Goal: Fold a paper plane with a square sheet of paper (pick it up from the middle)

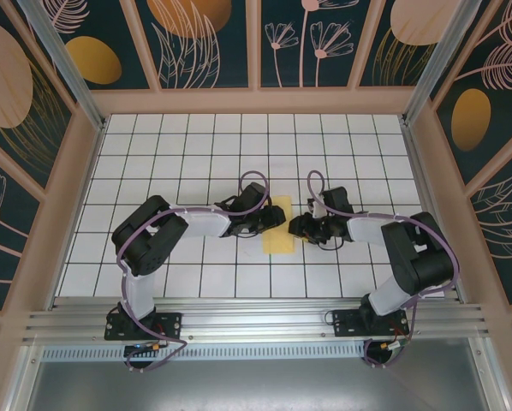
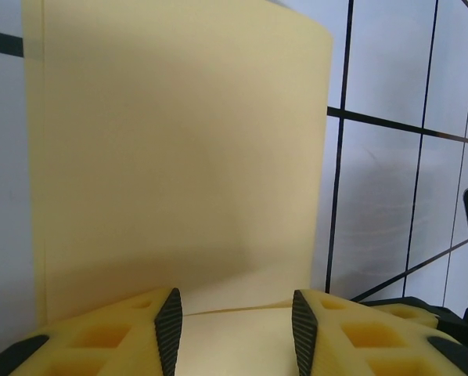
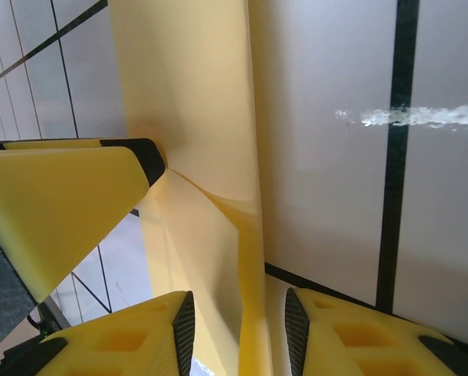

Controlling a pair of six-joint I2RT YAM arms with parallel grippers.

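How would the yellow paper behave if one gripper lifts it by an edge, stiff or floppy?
Probably floppy: the yellow paper buckles into a soft ridge in the right wrist view. Likely very light, since it looks thin and its far corner seems curled in the left wrist view. Pushed, it may slide on the smooth white table.

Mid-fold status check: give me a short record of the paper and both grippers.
paper: yellow sheet, folded narrow, on the grid table between the grippers
left gripper: open, fingers either side of the sheet's edge
right gripper: open, a raised fold running between its fingers
plane: not yet a pointed dart
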